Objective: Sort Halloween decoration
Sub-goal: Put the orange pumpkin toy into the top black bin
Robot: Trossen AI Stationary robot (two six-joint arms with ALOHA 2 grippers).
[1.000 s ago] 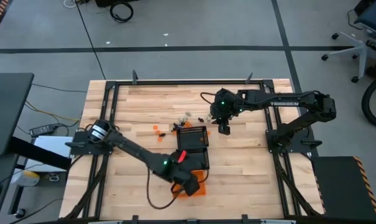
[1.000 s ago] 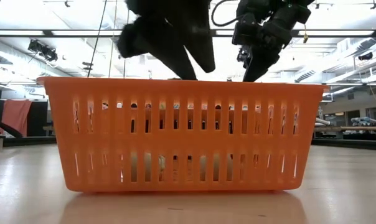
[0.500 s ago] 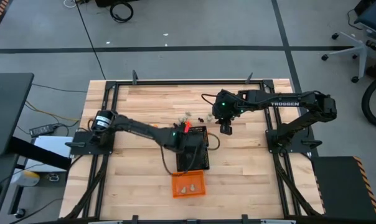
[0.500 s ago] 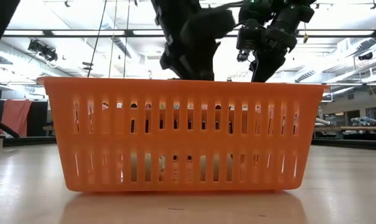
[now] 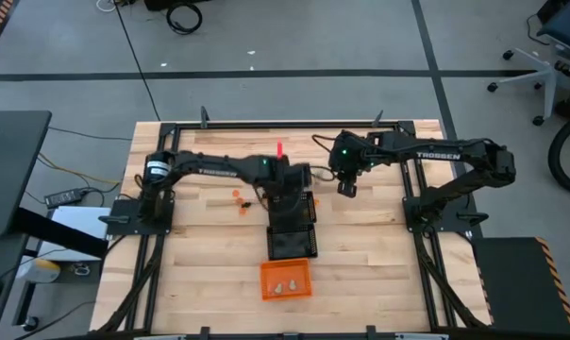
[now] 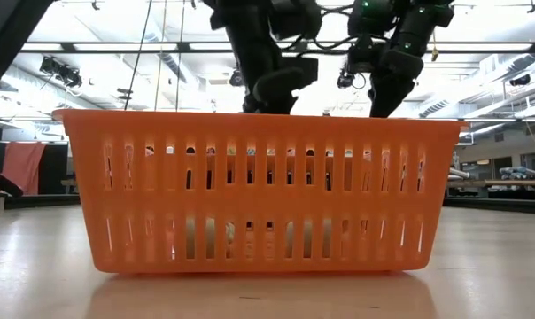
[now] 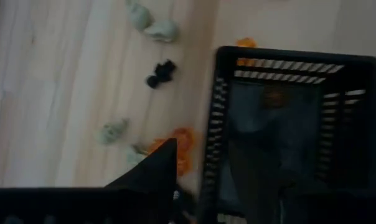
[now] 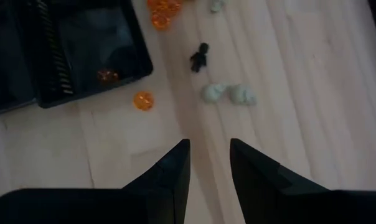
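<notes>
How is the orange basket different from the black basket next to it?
The orange basket is orange with slotted walls and holds two pale trinkets. The black basket is dark mesh and holds a small orange trinket. The orange one sits nearest the table's front edge. Both are rectangular.

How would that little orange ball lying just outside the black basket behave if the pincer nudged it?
The orange ball looks round, so a nudge would probably send it rolling across the smooth wooden table. It is tiny beside the black mesh basket, so likely light. Its curved sides might slip out from between the right pincer fingers.
</notes>
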